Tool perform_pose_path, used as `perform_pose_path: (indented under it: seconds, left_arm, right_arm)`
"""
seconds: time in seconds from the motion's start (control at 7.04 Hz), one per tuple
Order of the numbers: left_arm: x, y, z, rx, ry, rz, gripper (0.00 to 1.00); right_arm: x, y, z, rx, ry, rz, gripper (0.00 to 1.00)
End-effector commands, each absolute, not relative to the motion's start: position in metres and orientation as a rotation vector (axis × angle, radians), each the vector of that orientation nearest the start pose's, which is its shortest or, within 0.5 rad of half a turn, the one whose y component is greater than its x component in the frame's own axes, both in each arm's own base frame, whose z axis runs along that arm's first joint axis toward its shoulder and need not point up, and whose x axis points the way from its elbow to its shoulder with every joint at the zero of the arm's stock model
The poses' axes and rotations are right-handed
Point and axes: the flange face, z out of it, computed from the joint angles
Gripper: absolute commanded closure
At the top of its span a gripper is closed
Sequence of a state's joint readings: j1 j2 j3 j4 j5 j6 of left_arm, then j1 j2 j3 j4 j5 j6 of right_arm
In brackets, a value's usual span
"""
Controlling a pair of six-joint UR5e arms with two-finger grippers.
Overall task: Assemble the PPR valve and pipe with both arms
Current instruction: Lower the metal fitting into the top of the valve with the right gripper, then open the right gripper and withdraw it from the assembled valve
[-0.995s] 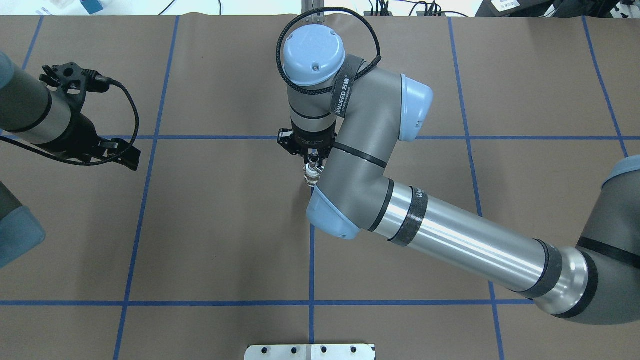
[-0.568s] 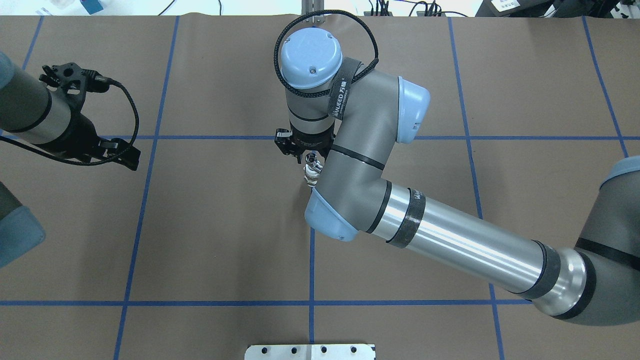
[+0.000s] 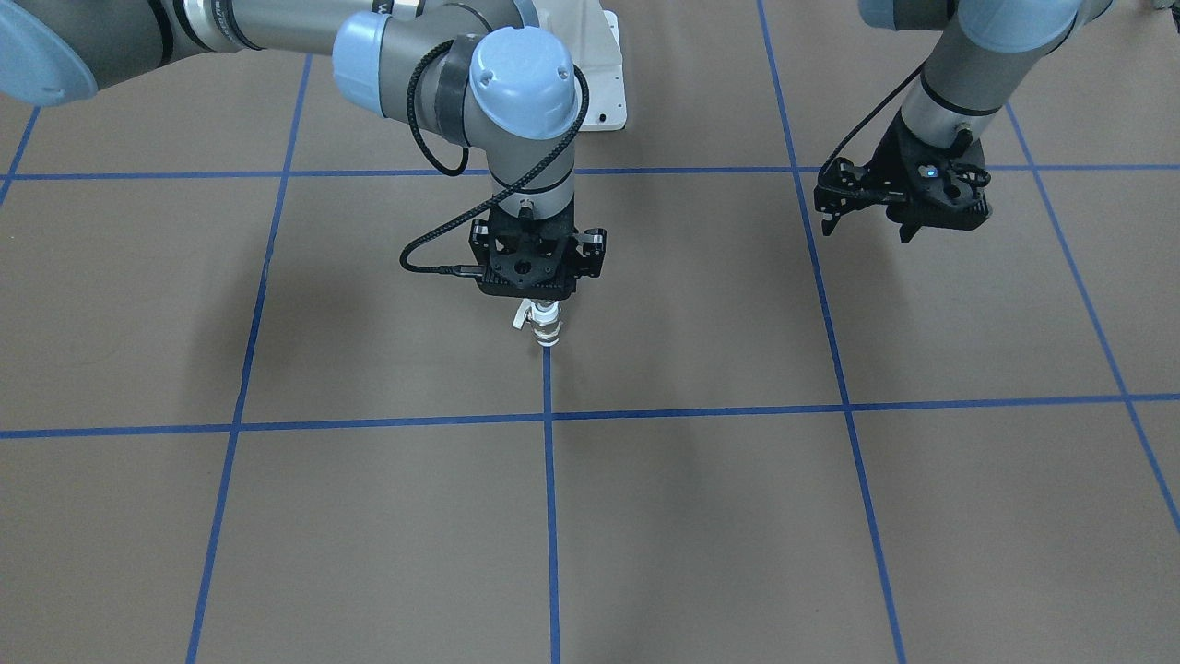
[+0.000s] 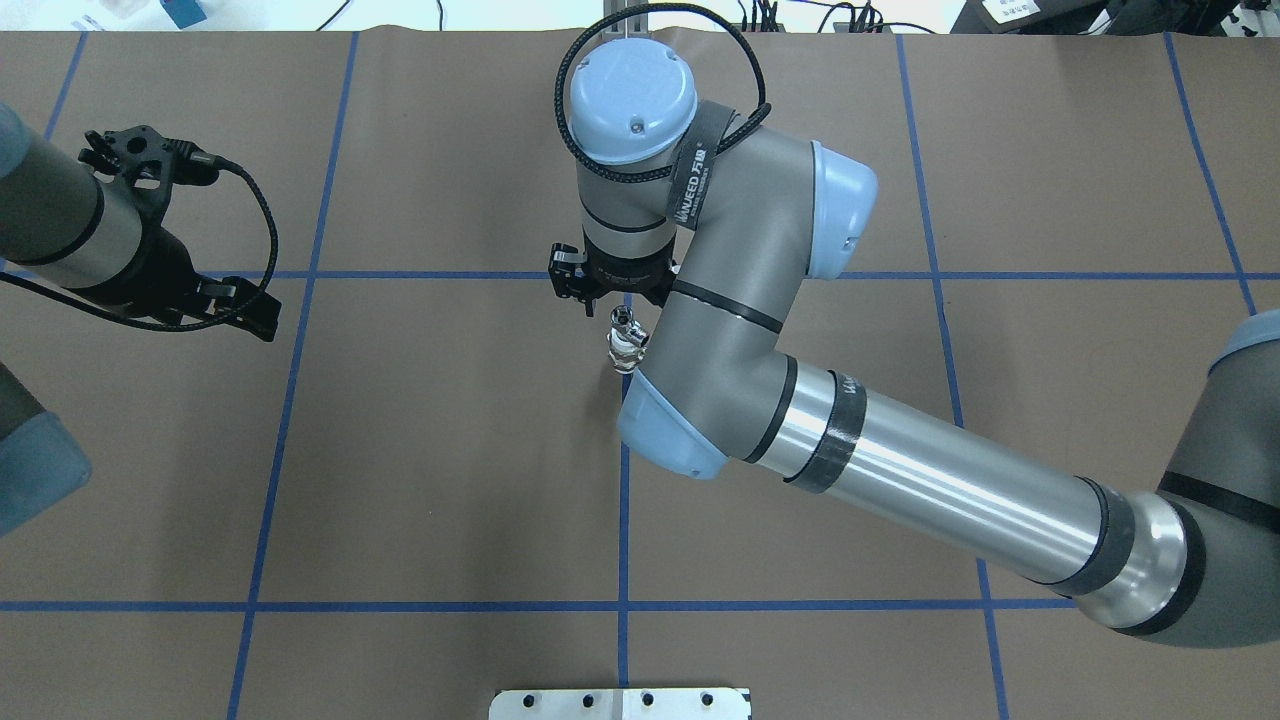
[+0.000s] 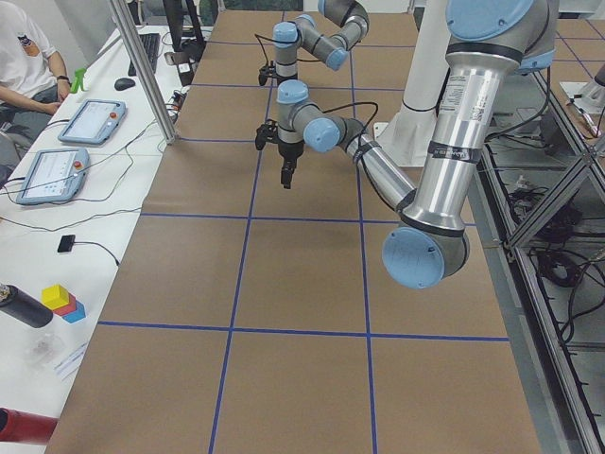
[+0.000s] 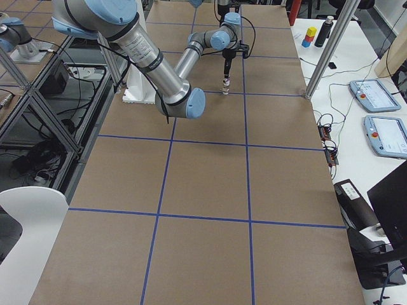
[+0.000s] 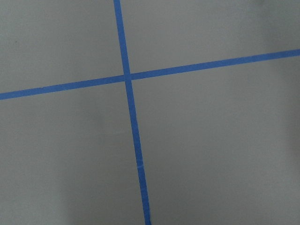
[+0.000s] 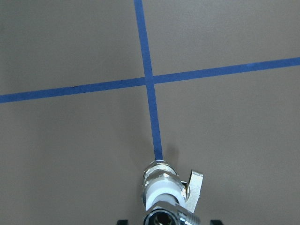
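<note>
The PPR valve [image 3: 549, 330] stands upright on the table on a blue tape line, with white ends, a brassy middle and a pale side lever [image 8: 194, 182]. The chrome pipe [image 8: 164, 216] sits in its upper end. Both show in the overhead view, valve [image 4: 626, 352] and pipe [image 4: 625, 320]. My right gripper [image 3: 542, 301] points straight down over the pipe's top. Its fingertips [image 8: 122, 222] stand apart on either side of the pipe, so it is open. My left gripper [image 3: 867, 231] hangs open and empty above bare table far to the side; it also shows in the overhead view [image 4: 250, 312].
Brown paper with a blue tape grid [image 4: 620, 606] covers the table. A white metal base plate [image 4: 620, 703] sits at the robot's edge. My right arm's wrist joint shows just beside the valve in the overhead view. The left wrist view shows only paper and a tape cross [image 7: 127, 76].
My right gripper has drawn back a little from the pipe's top, which now shows clear of it. The valve and pipe stay in place. The left arm has not moved.
</note>
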State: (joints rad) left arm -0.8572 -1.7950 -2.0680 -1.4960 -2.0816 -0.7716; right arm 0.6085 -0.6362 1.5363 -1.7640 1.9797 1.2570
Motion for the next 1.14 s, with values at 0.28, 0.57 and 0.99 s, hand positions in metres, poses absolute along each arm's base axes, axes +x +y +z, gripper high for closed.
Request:
perform_pose_path:
  seconds: [0.28,0.57,0.99]
  left_arm:
    - [0.271,-0.447,0.330,0.139,0.787,0.117,0.01]
    - [0.249,-0.457,0.327,0.174,0.791,0.122,0.01]
    - [0.155,-0.463,0.394,0.218,0.709,0.239,0.01]
  right_arm:
    - [-0.411,-0.473,0.184,0.047,-0.814,0.102,0.00]
    - [-0.345,-0.504,0.242,0.068,-0.791,0.012,0.00]
    - [-0.232,-0.534,0.346,0.080,-0.783,-0.076,0.00]
